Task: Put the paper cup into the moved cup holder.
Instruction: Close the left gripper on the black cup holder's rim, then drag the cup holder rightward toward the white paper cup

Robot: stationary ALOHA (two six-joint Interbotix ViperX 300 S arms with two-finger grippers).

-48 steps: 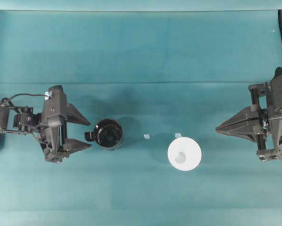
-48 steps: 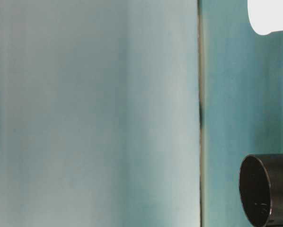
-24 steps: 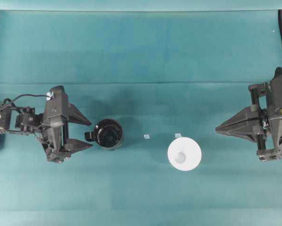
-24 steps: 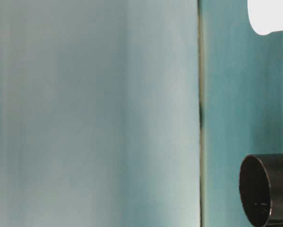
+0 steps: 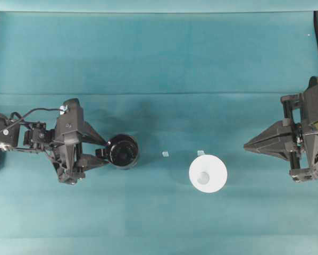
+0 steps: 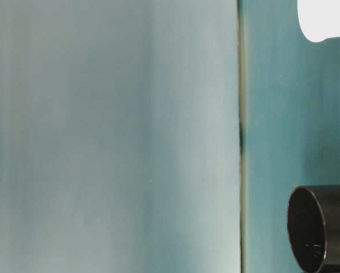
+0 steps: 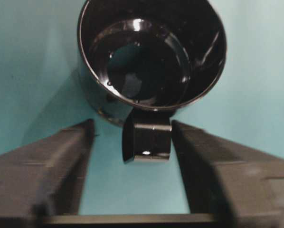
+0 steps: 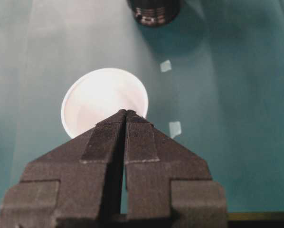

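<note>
Left claw (image 7: pixel 132 137) part-open, fingers either side of the holder's (image 5: pixel 123 151) stub handle (image 7: pixel 146 140), one right up against it; right claw (image 8: pixel 125 114) clenched, empty; paper cup (image 5: pixel 208 173) upright, nearer the right arm.

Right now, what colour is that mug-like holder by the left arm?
Glossy black, inside and out; the cup holder shows best in the left wrist view.

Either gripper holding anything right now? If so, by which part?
Nothing held. The left gripper straddles the cup holder's handle with a gap on one side only. The right gripper is shut, empty, short of the paper cup.
</note>
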